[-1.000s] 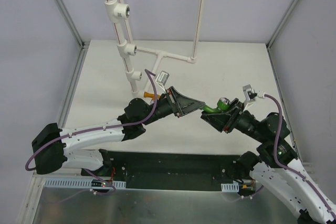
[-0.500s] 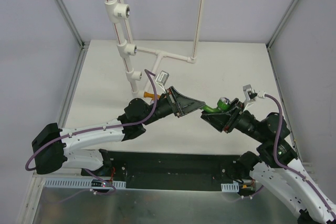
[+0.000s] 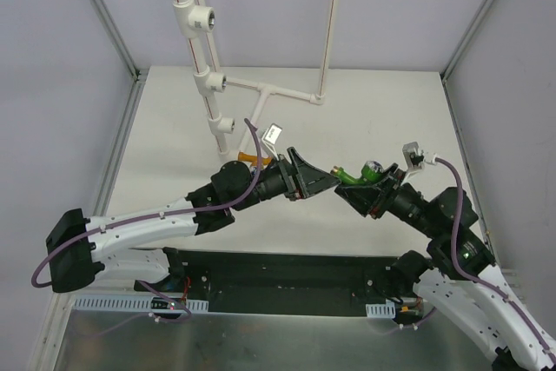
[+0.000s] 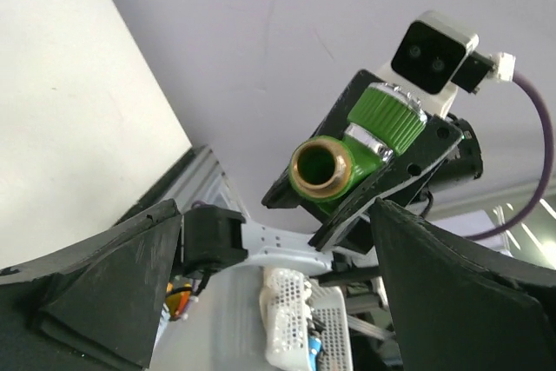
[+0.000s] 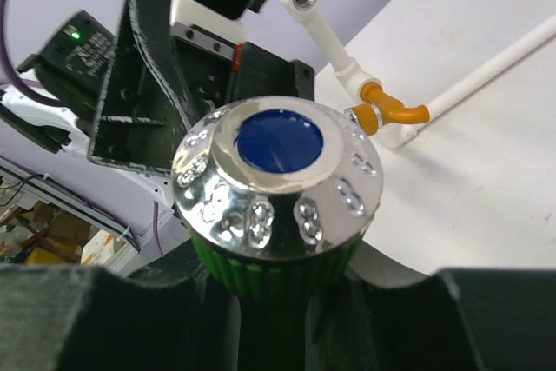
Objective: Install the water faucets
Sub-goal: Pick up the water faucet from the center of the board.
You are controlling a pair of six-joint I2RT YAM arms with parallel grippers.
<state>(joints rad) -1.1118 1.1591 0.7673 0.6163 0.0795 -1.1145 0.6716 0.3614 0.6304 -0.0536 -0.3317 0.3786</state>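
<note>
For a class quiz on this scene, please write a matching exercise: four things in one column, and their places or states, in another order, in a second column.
Things:
1 green faucet
2 orange faucet
3 left tool
4 right tool

Places or states:
A open, holding nothing
B joined to the white pipe
C held in the air by a tool
D shut on a faucet

Pairs: 1-C, 2-B, 3-A, 4-D

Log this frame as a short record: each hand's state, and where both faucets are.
left hand: open, empty
right hand: shut on the green faucet
green faucet: held aloft, brass mouth toward the left hand, not yet fitted
orange faucet: joined to the lower end of the white pipe
</note>
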